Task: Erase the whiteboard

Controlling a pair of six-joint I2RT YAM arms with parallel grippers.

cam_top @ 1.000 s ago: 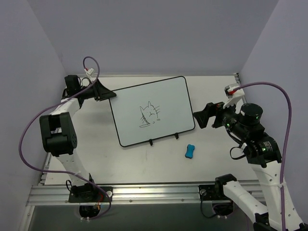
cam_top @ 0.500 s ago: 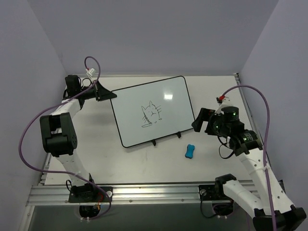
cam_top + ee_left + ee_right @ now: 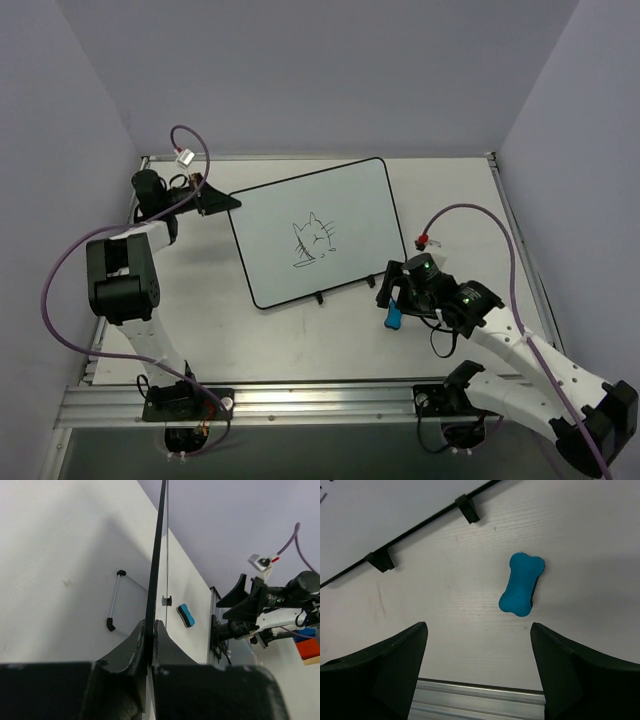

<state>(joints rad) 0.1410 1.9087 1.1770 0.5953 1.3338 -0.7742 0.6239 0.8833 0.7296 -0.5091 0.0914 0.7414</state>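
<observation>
Between the left gripper's [image 3: 151, 626] fingers sits the thin black frame of the whiteboard [image 3: 350, 205], pinched tight at its far-left corner. The board seems tipped up off the table [image 3: 200, 300] there. The right gripper [image 3: 477, 630] hangs with its fingers spread wide and empty above the blue bone-shaped eraser [image 3: 521, 584]. The eraser lies flat on the table just off the board's near edge, by the board's near-right corner.

To pick it up well, I judge the right fingers should shift until the eraser is centred between them. They should then turn to straddle its narrow waist before descending and closing.

From those fingers the board's near edge, with its two black clips [image 3: 468, 508], lies just beyond, not touching. The cat doodle [image 3: 312, 240] sits mid-board, well apart from the eraser.
</observation>
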